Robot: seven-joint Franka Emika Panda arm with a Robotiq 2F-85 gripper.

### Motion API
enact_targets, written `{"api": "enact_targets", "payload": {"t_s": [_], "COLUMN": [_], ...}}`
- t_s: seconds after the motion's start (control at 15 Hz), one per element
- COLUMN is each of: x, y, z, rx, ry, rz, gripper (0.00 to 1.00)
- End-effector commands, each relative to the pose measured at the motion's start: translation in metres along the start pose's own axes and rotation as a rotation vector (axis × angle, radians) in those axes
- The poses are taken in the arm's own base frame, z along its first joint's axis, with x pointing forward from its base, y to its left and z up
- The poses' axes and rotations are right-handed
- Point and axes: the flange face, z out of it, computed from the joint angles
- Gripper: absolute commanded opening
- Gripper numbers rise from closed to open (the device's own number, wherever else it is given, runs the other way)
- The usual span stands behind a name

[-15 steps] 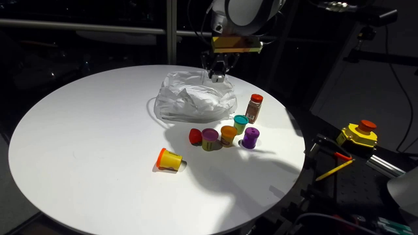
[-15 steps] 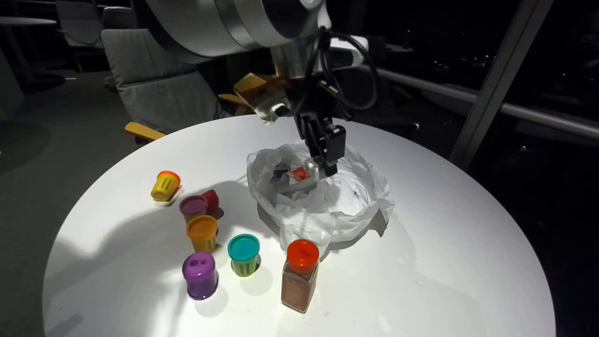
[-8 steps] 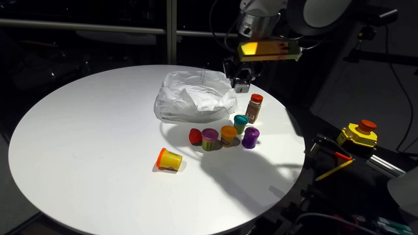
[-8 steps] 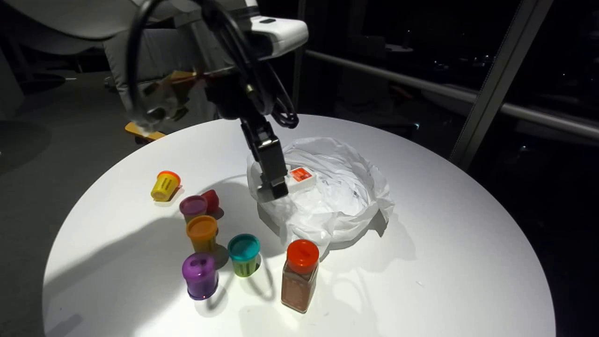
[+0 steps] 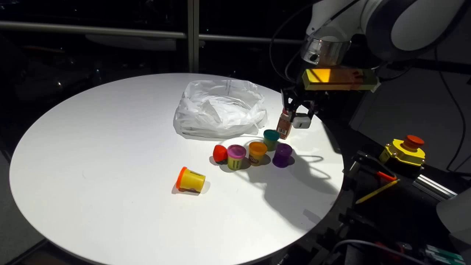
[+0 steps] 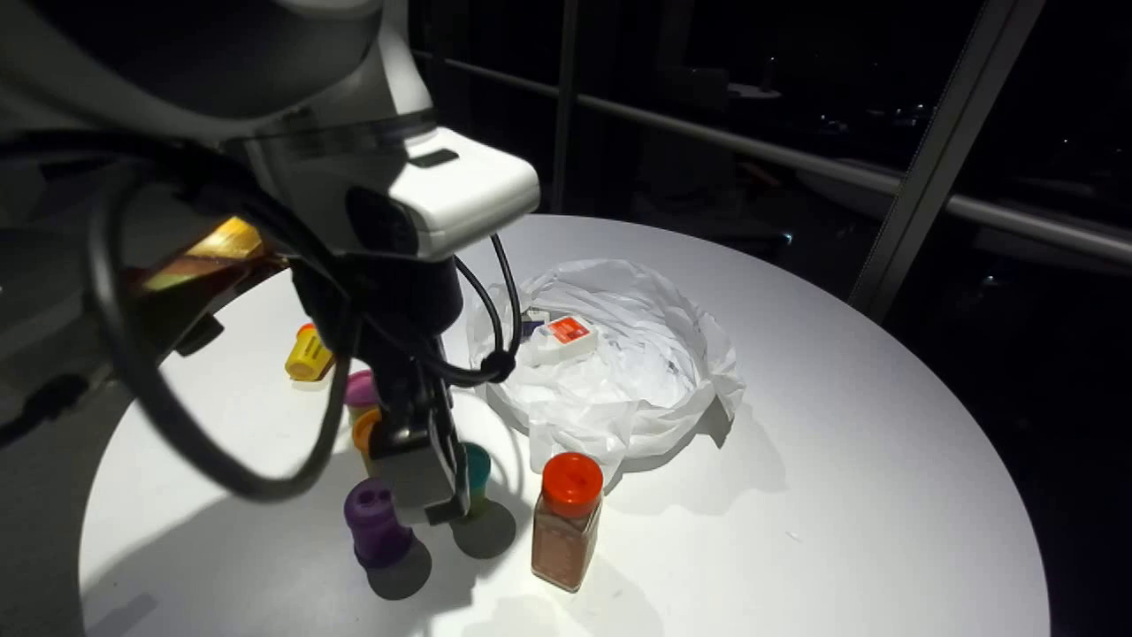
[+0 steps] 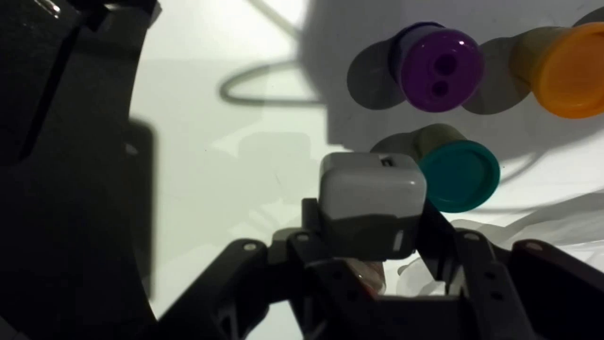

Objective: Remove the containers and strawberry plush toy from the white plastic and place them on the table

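Note:
My gripper [image 7: 369, 215] is shut on a white block [image 7: 373, 189] with a small port, held above the table [image 5: 110, 154]. In the wrist view the block overlaps the teal-lidded cup [image 7: 460, 177]; the purple jar [image 7: 441, 71] and orange cup [image 7: 573, 71] are near. Standing on the table are a pink-lidded cup [image 5: 236, 157] and the red-capped jar [image 6: 568, 531], partly behind the gripper in an exterior view. The strawberry plush toy [image 5: 220, 153] sits beside the pink-lidded cup. A yellow cup [image 5: 192, 180] lies on its side. Inside the white plastic [image 6: 637, 425] is a white-and-red box [image 6: 564, 343].
Another small dark-and-white item [image 6: 532, 324] lies in the bag beside the box. The arm's loose cables [image 6: 265, 482] hang low in an exterior view. Off the table's edge are a yellow-and-red button box [image 5: 404, 152] and a pencil [image 5: 378, 191].
With the white block in its grip, my gripper has moved from over the plastic bag to above the table by the teal-lidded cup and purple jar, and lower. The cups and bag stayed put.

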Motion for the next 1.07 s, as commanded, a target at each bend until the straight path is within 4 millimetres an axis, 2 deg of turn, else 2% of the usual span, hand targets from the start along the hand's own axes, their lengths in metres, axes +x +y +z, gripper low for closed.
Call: {"api": "enact_targets", "payload": {"t_s": [0.0, 0.4, 0.6, 0.67, 0.73, 0.93, 1.0], "x": [0.009, 0.020, 0.027, 0.030, 0.033, 0.037, 0.036], "y": [0.011, 0.002, -0.002, -0.003, -0.002, 0.004, 0.005], "z": [0.027, 0.090, 0.102, 0.100, 0.096, 0.061, 0.048], "rx": [0.054, 0.031, -0.006, -0.012, -0.020, -0.021, -0.006], "ry": [-0.038, -0.078, -0.073, -0.064, -0.050, 0.003, 0.011], "rz": [0.039, 0.071, 0.069, 0.071, 0.069, 0.072, 0.064], "gripper": [0.27, 0.27, 0.27, 0.69, 0.78, 0.99, 1.00]}}
